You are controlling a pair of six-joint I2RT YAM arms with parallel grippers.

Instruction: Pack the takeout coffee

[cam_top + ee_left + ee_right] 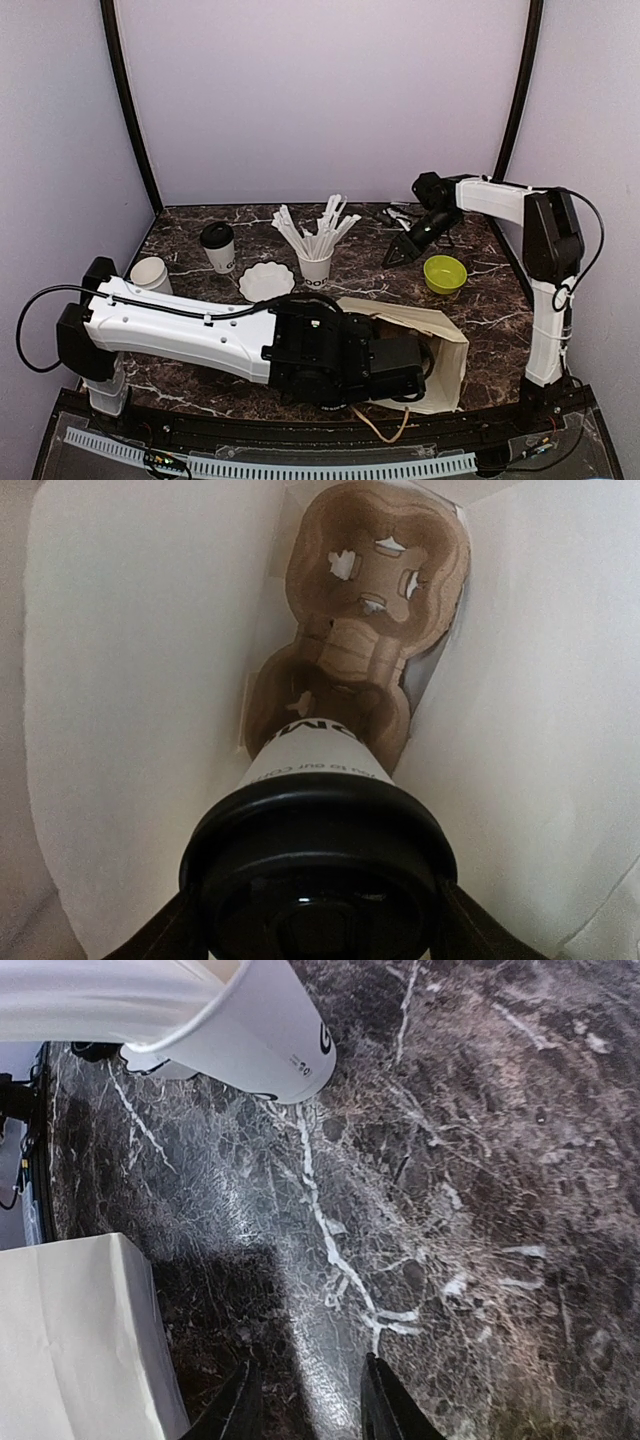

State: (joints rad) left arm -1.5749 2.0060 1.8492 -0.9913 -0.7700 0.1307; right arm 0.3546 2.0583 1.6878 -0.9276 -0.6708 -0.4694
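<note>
Left gripper: clamped on lidded coffee cup, inside paper bag above cardboard carrier; risk: missed socket, cup tips; second cup waits on table; right gripper: empty, jaws slightly apart

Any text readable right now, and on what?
"is our co", ends cut off: small print on the coffee cup inside the paper bag; larger letters above it unreadable.
"G": on the straw cup; fine print beside it too small.
Lettering on the second coffee cup: too small.
</note>
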